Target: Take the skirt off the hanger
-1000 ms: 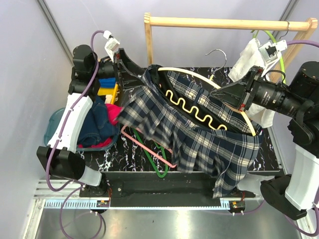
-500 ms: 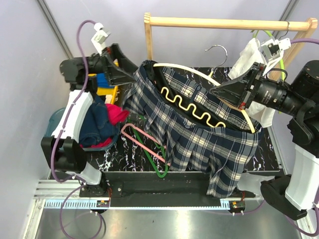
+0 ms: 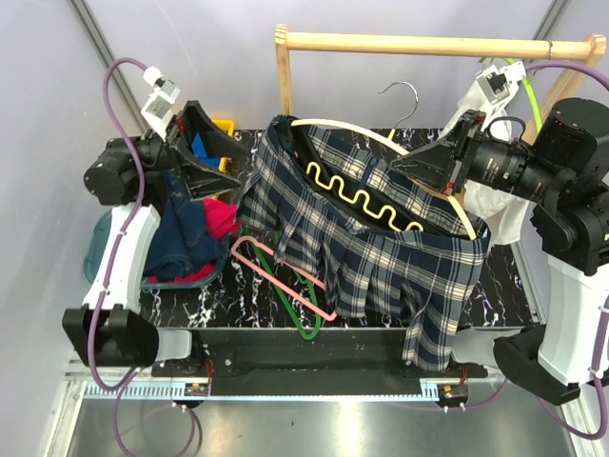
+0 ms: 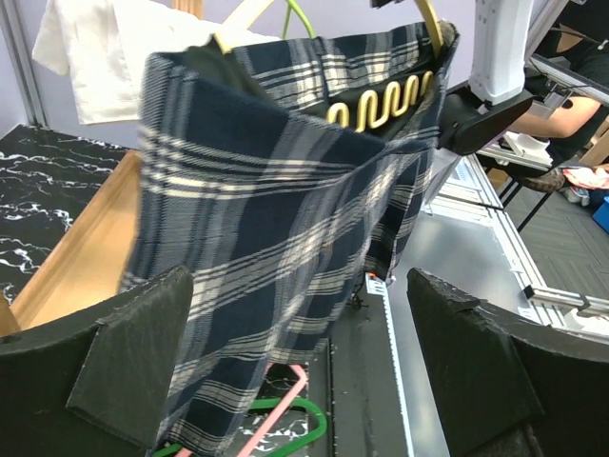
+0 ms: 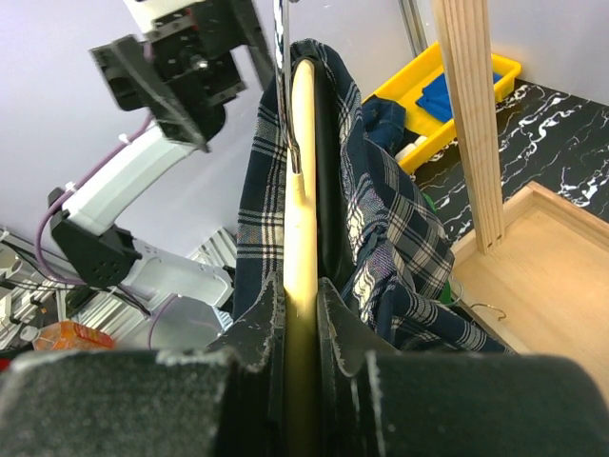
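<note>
The left gripper [image 3: 221, 162] has backed away from the skirt [image 3: 381, 271], jaws wide and empty. The right gripper [image 3: 404, 169] pinches the cream hanger [image 3: 364, 198] aloft so the cloth hangs free.

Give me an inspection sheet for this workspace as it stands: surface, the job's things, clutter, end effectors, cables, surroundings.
Surface: black marbled tabletop, mostly covered by clothes and hangers.
Job's things: plaid skirt hangs on the cream hanger, not yet off.
Clutter: pink hanger and green hanger lie by the skirt's hem; blue bin holds navy and pink clothes; yellow tray; white garment.
End effectors: left end effector is open and empty, facing the skirt; right end effector is shut on the hanger.
Cables: purple cables loop off both arms.
Surroundings: wooden rack; grey walls.
</note>
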Controlling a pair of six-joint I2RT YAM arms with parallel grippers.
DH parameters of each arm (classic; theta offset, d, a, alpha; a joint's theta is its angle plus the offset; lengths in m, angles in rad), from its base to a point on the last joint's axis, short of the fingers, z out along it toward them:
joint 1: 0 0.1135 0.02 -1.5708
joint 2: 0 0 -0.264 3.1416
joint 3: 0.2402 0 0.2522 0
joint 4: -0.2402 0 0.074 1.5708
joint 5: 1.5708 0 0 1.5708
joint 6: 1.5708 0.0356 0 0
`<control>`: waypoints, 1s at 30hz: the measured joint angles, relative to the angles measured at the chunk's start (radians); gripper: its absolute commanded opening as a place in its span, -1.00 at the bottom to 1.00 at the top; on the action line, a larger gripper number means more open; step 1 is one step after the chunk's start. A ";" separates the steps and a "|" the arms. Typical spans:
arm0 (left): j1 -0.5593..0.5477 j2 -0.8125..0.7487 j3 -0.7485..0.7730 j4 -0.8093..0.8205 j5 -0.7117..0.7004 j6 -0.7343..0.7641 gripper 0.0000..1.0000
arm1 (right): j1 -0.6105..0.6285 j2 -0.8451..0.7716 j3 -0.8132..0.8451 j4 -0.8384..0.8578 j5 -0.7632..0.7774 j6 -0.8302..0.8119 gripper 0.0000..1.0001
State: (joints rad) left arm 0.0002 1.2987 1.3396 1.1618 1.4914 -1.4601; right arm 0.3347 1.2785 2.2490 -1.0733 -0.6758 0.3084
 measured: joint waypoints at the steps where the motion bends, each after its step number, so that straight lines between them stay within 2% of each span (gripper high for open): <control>1: -0.006 0.016 0.000 0.014 0.000 0.000 0.98 | 0.000 0.002 0.000 0.003 -0.001 0.001 -1.00; 7: -0.027 0.177 0.047 0.043 0.001 0.004 0.98 | 0.000 0.022 0.020 0.006 -0.021 0.007 -1.00; 12: -0.020 0.306 0.130 0.073 -0.004 -0.086 0.98 | 0.000 0.030 0.042 0.006 -0.026 0.015 -1.00; 20: -0.141 0.323 0.153 0.097 -0.013 -0.189 0.98 | 0.000 0.034 0.052 0.027 -0.027 0.031 -1.00; 23: -0.150 0.311 0.153 0.099 -0.013 -0.207 0.95 | 0.000 0.037 0.044 0.053 -0.030 0.035 -1.00; 25: -0.150 0.301 0.153 0.100 -0.016 -0.212 0.65 | 0.000 0.040 0.039 0.066 -0.034 0.037 -1.00; 26: -0.151 0.297 0.153 0.101 -0.017 -0.212 0.04 | 0.000 0.041 0.031 0.076 -0.040 0.039 -1.00; 28: -0.163 0.291 0.153 0.106 -0.018 -0.208 -0.76 | 0.000 0.042 0.013 0.097 -0.048 0.043 -1.00; 29: -0.173 0.291 0.153 0.112 -0.018 -0.198 -1.00 | 0.000 0.043 0.005 0.107 -0.051 0.045 -1.00; 30: -0.182 0.290 0.153 0.113 -0.018 -0.187 -1.00 | 0.000 0.045 -0.002 0.114 -0.051 0.048 -1.00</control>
State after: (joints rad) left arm -0.1814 1.5890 1.4921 1.2747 1.4738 -1.6474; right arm 0.3347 1.3231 2.2475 -0.9596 -0.7273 0.3561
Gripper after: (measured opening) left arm 0.224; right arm 0.146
